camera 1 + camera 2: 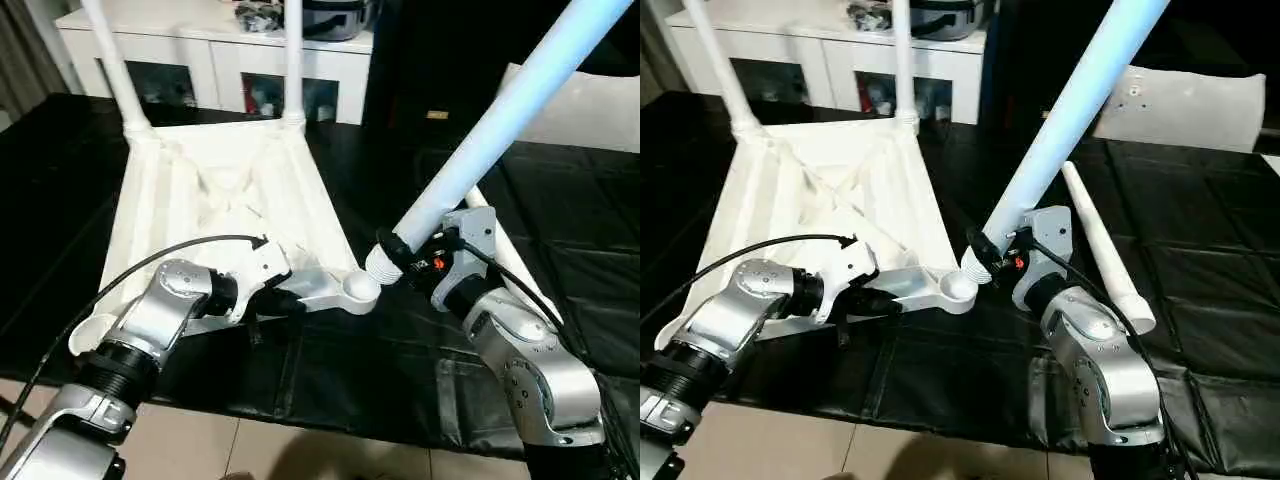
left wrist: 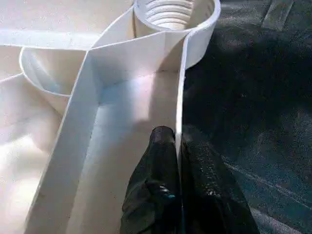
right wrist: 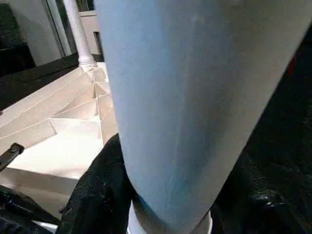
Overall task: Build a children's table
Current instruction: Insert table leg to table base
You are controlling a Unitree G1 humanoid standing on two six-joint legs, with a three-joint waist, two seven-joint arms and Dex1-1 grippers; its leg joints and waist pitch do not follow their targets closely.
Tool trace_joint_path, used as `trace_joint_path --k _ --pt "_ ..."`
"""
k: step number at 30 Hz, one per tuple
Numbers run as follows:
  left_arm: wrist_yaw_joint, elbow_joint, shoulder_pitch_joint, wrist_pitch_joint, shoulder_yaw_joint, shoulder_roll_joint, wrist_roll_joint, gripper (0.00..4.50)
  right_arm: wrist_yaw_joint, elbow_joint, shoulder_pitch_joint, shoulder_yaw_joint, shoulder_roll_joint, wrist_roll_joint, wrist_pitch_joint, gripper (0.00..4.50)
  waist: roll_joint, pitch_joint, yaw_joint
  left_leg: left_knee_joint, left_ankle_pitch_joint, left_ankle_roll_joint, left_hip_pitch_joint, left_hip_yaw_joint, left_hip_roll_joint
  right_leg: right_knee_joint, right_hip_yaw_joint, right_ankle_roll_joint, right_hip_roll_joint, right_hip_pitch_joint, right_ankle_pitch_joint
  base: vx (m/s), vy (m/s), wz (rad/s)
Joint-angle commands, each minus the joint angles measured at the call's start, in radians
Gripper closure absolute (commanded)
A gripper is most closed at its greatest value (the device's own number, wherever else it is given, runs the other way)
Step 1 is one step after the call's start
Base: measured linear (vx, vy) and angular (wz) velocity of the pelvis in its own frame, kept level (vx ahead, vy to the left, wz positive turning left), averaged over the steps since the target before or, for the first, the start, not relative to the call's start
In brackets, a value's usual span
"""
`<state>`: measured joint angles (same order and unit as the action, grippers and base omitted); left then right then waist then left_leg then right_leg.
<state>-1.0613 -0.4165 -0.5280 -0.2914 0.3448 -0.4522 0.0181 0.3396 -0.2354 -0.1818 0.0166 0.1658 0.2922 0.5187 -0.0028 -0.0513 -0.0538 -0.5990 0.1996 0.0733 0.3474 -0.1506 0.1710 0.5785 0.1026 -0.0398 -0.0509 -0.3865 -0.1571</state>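
Observation:
The children's table top lies upside down on the black mat, ribbed underside up. Two white legs stand upright in its far corner sockets. My left gripper is shut on the thin rim wall just left of the near right corner socket, one finger on each side of the wall. A third leg is clamped in my right gripper near its threaded end and leans up to the right. That threaded end hangs just beside and slightly above the socket, outside it. Another leg lies loose on the mat to the right.
A white cabinet with glass doors stands behind the table top. A flat white panel rests at the back right. The black mat ends near the front, with pale floor tiles below it.

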Motion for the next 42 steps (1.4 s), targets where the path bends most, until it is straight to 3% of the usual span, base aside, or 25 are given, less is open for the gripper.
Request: trace_joint_path --k 1,4,10,14,15,16,17,19,20,25,27,37,39,42 --pt "0.031 0.006 -0.010 -0.009 -0.005 -0.014 -0.022 4.48 0.003 -0.015 -0.014 -0.003 0.002 0.011 0.005 2.62 -0.002 0.060 -0.006 0.076 0.176 -0.033 0.000 0.015 0.053 -0.082 -0.061 -0.068 -0.108 0.050 -0.430 0.000 0.000 0.00" --pt "0.016 0.013 0.010 0.125 -0.010 -0.013 -0.023 4.48 0.015 -0.002 -0.022 0.009 0.007 0.006 -0.001 2.62 -0.003 0.063 -0.007 0.074 0.148 -0.043 0.004 0.014 0.053 -0.079 -0.063 -0.071 -0.107 0.051 -0.394 0.000 0.000 0.00" --pt "0.058 0.000 0.048 0.207 -0.012 -0.020 -0.044 4.48 0.080 0.035 -0.043 0.077 0.045 -0.032 -0.028 2.62 -0.003 0.063 -0.008 0.074 0.137 -0.047 0.004 0.013 0.056 -0.071 -0.064 -0.091 -0.106 0.052 -0.352 0.000 0.000 0.00" --pt "0.049 -0.021 0.052 0.239 -0.006 -0.029 -0.055 4.50 0.096 0.058 -0.060 0.086 0.044 -0.035 -0.043 2.63 -0.004 0.059 -0.007 0.075 0.166 -0.042 0.001 0.011 0.053 -0.081 -0.062 -0.071 -0.107 0.049 -0.432 0.000 0.000 0.00" --pt "0.010 -0.034 0.051 0.241 -0.014 -0.030 -0.032 4.50 0.115 0.080 -0.071 0.092 0.043 -0.032 -0.052 2.63 -0.009 0.058 -0.007 0.075 0.174 -0.041 0.000 0.011 0.053 -0.085 -0.061 -0.061 -0.107 0.047 -0.455 0.000 0.000 0.00" --pt "-0.008 -0.040 0.052 0.250 -0.018 -0.031 -0.021 4.50 0.127 0.092 -0.076 0.097 0.044 -0.029 -0.059 2.63 -0.007 0.058 -0.006 0.075 0.178 -0.040 0.000 0.012 0.052 -0.084 -0.061 -0.059 -0.108 0.047 -0.462 0.000 0.000 0.00" --pt "-0.027 -0.039 0.056 0.263 -0.021 -0.033 -0.009 4.50 0.141 0.105 -0.079 0.105 0.048 -0.032 -0.071 2.63 -0.018 0.058 -0.004 0.075 0.178 -0.042 0.001 0.010 0.052 -0.087 -0.060 -0.051 -0.108 0.047 -0.473 0.000 0.000 0.00" --pt "-0.049 -0.034 0.064 0.287 -0.026 -0.035 0.007 4.50 0.154 0.128 -0.084 0.118 0.052 -0.045 -0.094 2.63 -0.011 0.057 -0.006 0.075 0.170 -0.043 0.000 0.011 0.054 -0.085 -0.062 -0.053 -0.109 0.045 -0.469 0.000 0.000 0.00" --pt "-0.050 -0.030 0.068 0.288 -0.027 -0.036 0.009 4.50 0.159 0.136 -0.085 0.121 0.053 -0.045 -0.097 2.63 -0.019 0.058 -0.005 0.075 0.169 -0.046 0.000 0.010 0.054 -0.082 -0.063 -0.058 -0.110 0.044 -0.461 0.000 0.000 0.00" --pt "-0.061 -0.025 0.074 0.296 -0.035 -0.038 0.019 4.50 0.193 0.179 -0.096 0.148 0.065 -0.058 -0.123 2.63 -0.017 0.059 -0.009 0.075 0.148 -0.051 0.000 0.009 0.056 -0.074 -0.064 -0.075 -0.111 0.045 -0.424 0.000 0.000 0.00" --pt "-0.076 -0.031 0.069 0.291 -0.048 -0.035 0.029 4.50 0.219 0.198 -0.100 0.159 0.073 -0.061 -0.132 2.63 -0.021 0.059 -0.010 0.075 0.140 -0.054 0.003 0.008 0.056 -0.074 -0.065 -0.070 -0.111 0.046 -0.423 0.000 0.000 0.00" --pt "-0.044 -0.032 0.071 0.275 -0.058 -0.029 0.018 4.50 0.235 0.233 -0.099 0.182 0.083 -0.092 -0.167 2.63 -0.016 0.058 -0.010 0.074 0.152 -0.052 0.001 0.007 0.054 -0.080 -0.063 -0.061 -0.109 0.044 -0.455 0.000 0.000 0.00" --pt "-0.054 -0.018 0.077 0.249 -0.067 -0.023 0.034 4.05 0.236 0.238 -0.098 0.181 0.084 -0.097 -0.172 2.63 -0.016 0.058 -0.010 0.074 0.154 -0.050 0.002 0.007 0.054 -0.080 -0.063 -0.059 -0.109 0.044 -0.459 0.000 0.000 0.00" --pt "-0.013 -0.009 0.086 0.241 -0.076 -0.018 0.022 3.91 0.238 0.242 -0.094 0.186 0.089 -0.107 -0.179 2.63 -0.013 0.059 -0.011 0.074 0.153 -0.049 0.002 0.008 0.057 -0.078 -0.062 -0.072 -0.108 0.043 -0.438 0.000 0.000 0.00"
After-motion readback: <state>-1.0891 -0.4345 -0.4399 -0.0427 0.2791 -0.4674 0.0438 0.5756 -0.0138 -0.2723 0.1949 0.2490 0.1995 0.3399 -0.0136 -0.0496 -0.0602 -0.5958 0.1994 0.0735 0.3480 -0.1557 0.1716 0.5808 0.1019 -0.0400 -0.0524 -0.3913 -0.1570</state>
